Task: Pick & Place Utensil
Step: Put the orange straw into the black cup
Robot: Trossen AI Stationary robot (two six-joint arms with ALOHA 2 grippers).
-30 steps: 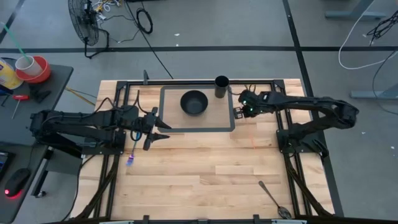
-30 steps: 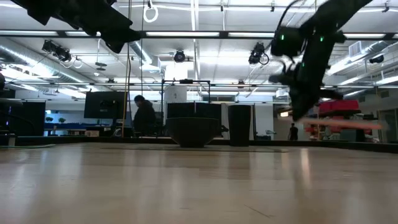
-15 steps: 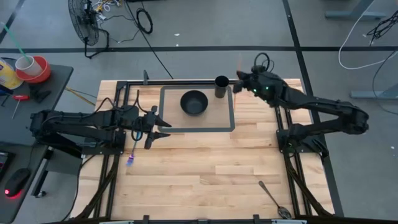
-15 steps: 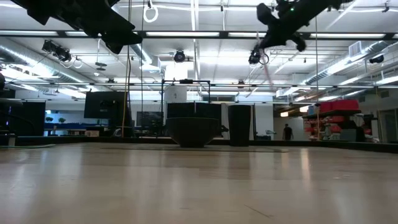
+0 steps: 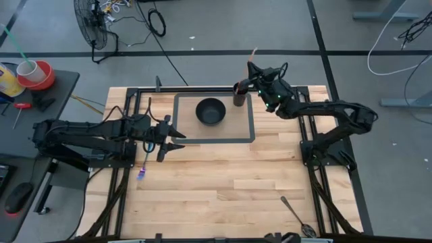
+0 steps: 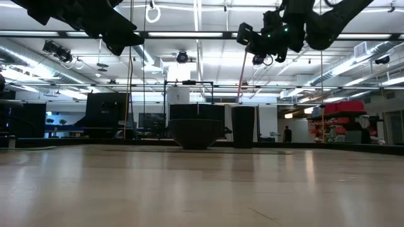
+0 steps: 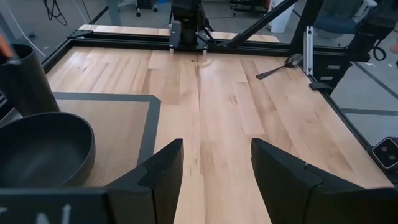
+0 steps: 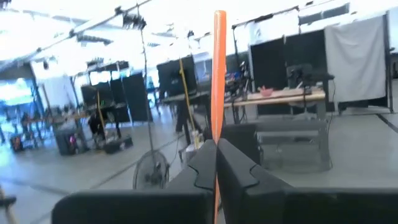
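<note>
My right gripper [image 5: 252, 69] is high above the table's far edge, just right of the black cup [image 5: 240, 93], and is shut on a thin orange utensil [image 6: 242, 75]. In the low view the utensil hangs nearly upright over the cup [image 6: 243, 126]. The cup and a black bowl [image 5: 210, 111] stand on the dark-rimmed tray [image 5: 252, 128]. My left gripper [image 5: 177, 140] waits open above the table by the tray's left edge, its fingers either side of bare wood [image 7: 214, 168]. A metal spoon [image 5: 297, 214] lies flat near the table's near right corner. My right gripper pinches the orange utensil's shaft [image 8: 218, 127] between its two fingers [image 8: 202, 165], which lie across it roughly level. The utensil is lifted clear and stands almost upright. One length rises past the fingers; the other hangs below them with its lower end [image 6: 239, 98] just above the cup.
A small purple object [image 5: 142, 174] lies near the table's left edge. Dark frame rails [image 5: 202, 88] run along the far edge and both sides. Open wood [image 5: 223, 182] spreads between the tray and the near edge.
My right gripper has risen from beside the tray's right edge and swung toward the far edge, then left toward the cup. It has turned as it went. The orange utensil has gone from lying level to slanting and now hangs nearly upright over the cup.
</note>
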